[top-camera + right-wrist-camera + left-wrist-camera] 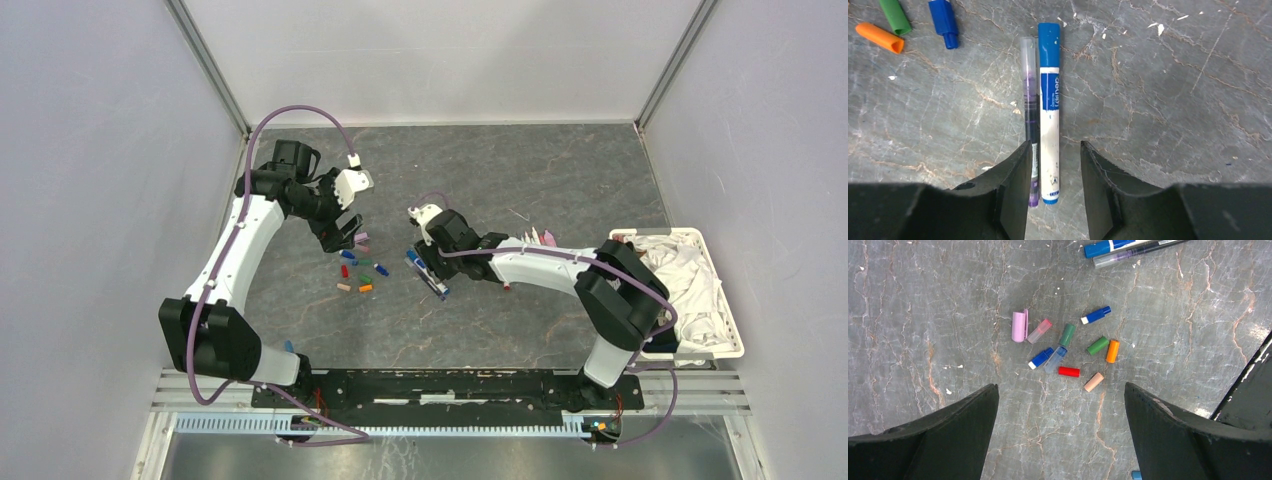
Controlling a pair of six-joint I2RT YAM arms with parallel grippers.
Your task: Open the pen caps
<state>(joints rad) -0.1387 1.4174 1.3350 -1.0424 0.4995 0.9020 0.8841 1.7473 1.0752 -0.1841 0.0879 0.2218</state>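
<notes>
The right gripper (1054,145) fills the near edge of its wrist view, jaws partly apart and clamped on nothing. The near ends of two pens lie in the gap, flat on the table (1173,100). The blue pen (1049,100) is in the middle. The purple pen (1030,100) touches it on the left and lies against the left finger. Clearance shows between the blue pen and the right finger. Both pens are capped: the blue cap (1048,37) and the clear cap (1027,55) sit at the ends away from the gripper, pointing left and far toward the loose caps.

The left gripper (1060,386) hangs above those loose caps (1069,371), jaws fully apart, holding nothing. The caps lie in a tight group just left of the two pens, some of them touching.

Likely faults from this state:

1. Double pick. The pens lie side by side and touching, so closing the jaws here would probably clamp both barrels. A pull on one cap would then drag the other pen.
2. Ejection. The purple pen is thinner and sits at the finger edge. A closing jaw may roll it out sideways or pinch it askew.
3. Scatter. If the left gripper descends where it hangs, it would strike the loose caps, which are light and round and would roll.
4. Slip. A grip this close to the barrel end leaves little hold against a cap pull.
</notes>
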